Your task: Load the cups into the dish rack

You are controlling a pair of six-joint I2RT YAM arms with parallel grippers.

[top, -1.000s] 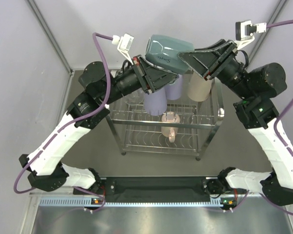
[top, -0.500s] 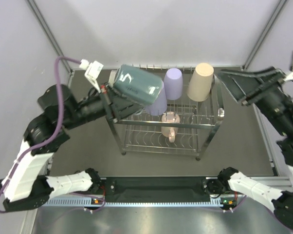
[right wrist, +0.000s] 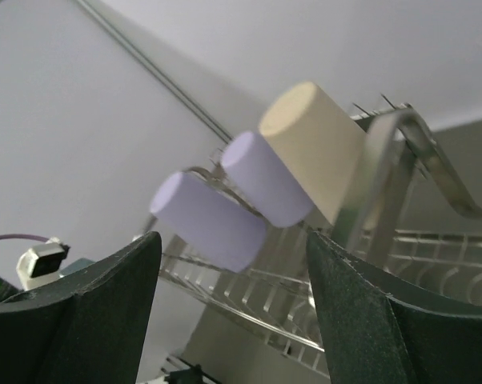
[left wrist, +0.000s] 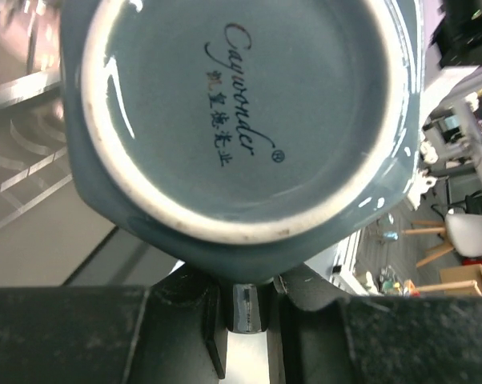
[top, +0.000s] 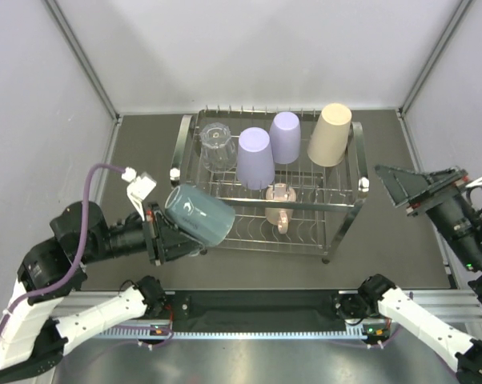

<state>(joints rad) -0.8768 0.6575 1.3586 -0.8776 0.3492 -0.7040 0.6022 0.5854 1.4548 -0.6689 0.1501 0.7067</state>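
Five cups (top: 255,157) are sitting in the dish rack (top: 347,204) as the left claw (top: 162,234) is gripping the sixth, a teal mug (top: 199,214); the right claw (top: 397,190) is gaping empty.

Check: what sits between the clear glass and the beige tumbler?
Two inverted cups: the nearer lavender tumbler and the farther lavender tumbler, between clear glass and beige tumbler. Top external view.

The teal mug (top: 198,217), lower left, has a whitish ring and dark script on its base. Upper centre: a lavender tumbler (top: 255,158), its lavender twin (top: 285,136), a beige tumbler (top: 330,134), a pink mug (top: 280,205), a chrome rack (top: 329,206).
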